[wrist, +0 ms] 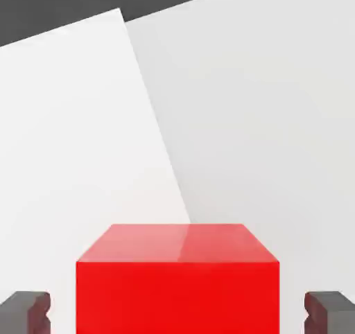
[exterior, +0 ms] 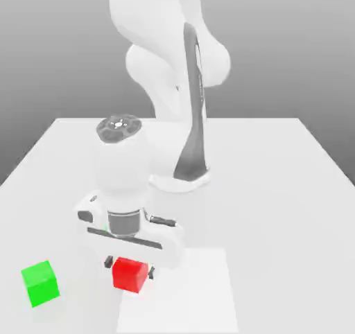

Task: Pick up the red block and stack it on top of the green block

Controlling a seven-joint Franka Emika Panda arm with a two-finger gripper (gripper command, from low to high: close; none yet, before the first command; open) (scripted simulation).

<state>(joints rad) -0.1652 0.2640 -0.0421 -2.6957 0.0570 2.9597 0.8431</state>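
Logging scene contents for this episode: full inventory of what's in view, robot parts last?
red block: 1, red, between the gripper fingers, a gap on each side
green block: 1, green, at the exterior view's left, apart from the red block
table: 1, light grey, under the blocks and the arm's base
pale patch: 1, white, on the table, near edge of the exterior view, right of the green block
background: 1, grey, behind the table
arm: 1, white with dark grey parts, base at the table's far part
gripper: 1, white with dark fingertips, open, around the red block
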